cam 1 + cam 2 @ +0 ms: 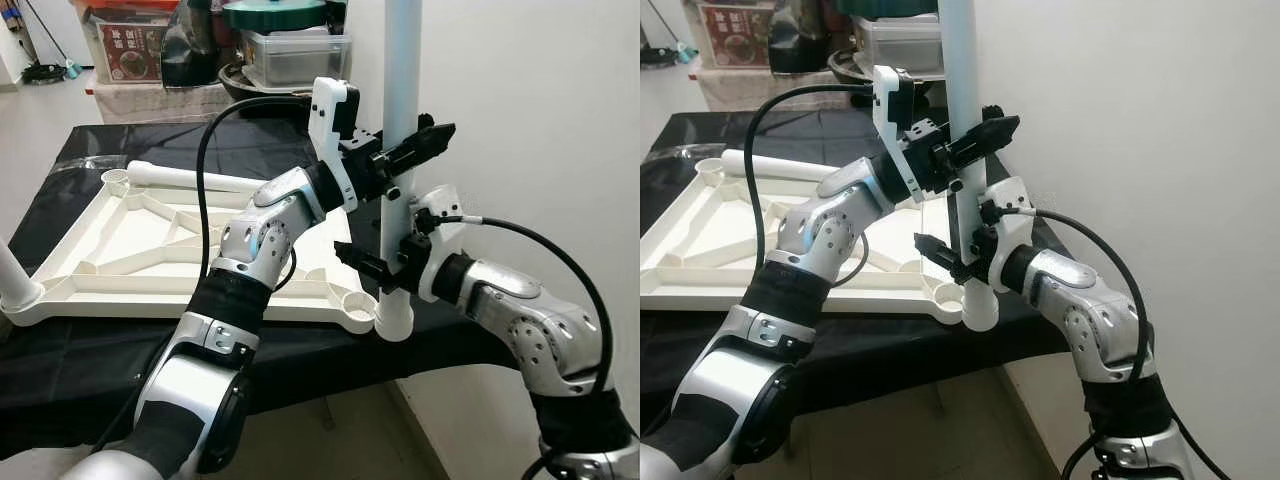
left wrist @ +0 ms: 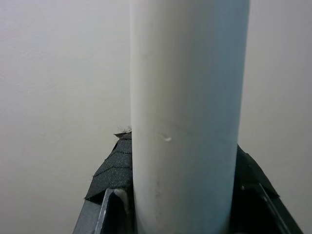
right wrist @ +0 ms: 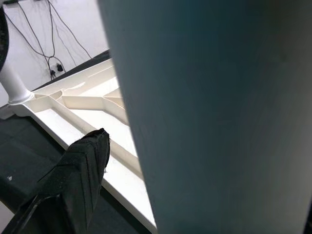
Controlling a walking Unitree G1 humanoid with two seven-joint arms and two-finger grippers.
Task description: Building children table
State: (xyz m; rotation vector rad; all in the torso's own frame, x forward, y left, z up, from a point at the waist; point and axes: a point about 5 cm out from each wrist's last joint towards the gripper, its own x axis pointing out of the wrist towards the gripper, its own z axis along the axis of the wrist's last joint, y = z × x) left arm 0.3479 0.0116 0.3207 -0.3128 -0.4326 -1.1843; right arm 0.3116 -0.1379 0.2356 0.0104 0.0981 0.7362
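Left gripper clamps the upright table leg (image 1: 400, 60); right gripper, below it, is open around the leg.

Tall white plastic table leg (image 1: 402, 60) runs off top edge; I can't see upper end. Second white plastic leg (image 1: 14, 280) cut by left edge. Red-labelled box (image 1: 130, 45) lettering too small for me to read.
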